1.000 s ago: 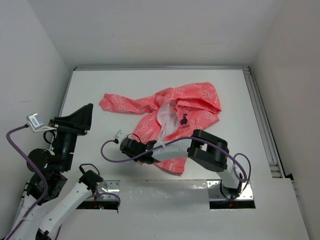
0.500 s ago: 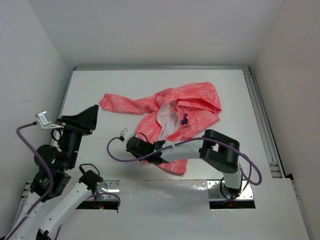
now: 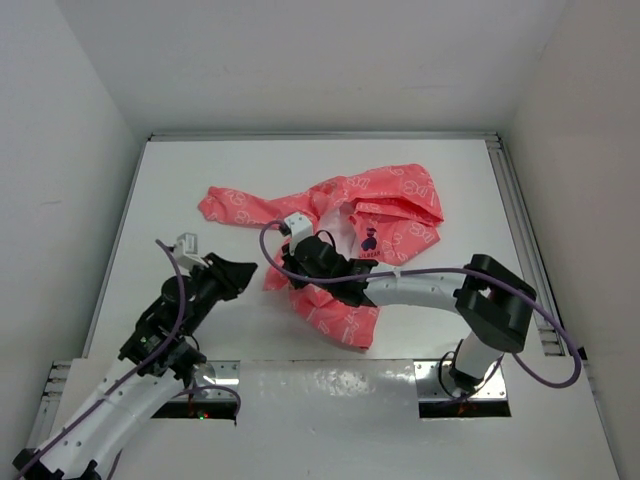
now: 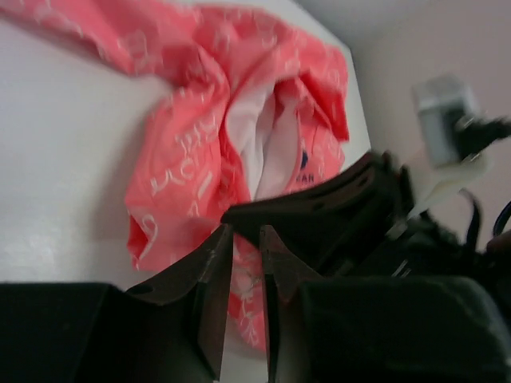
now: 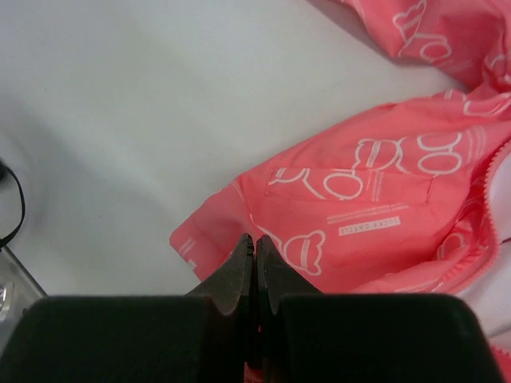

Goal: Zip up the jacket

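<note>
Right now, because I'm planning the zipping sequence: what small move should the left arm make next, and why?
Probably ease the left gripper forward onto the near edge of the jacket. Its fingers stand slightly apart and empty, just beside the fabric, while the front lies open with white lining showing. The right gripper is shut over a patterned panel.

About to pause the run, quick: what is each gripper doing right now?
Left gripper: open by a narrow slit, holding nothing.
Right gripper: shut, tips at the jacket hem; whether fabric is pinched cannot be told.
</note>
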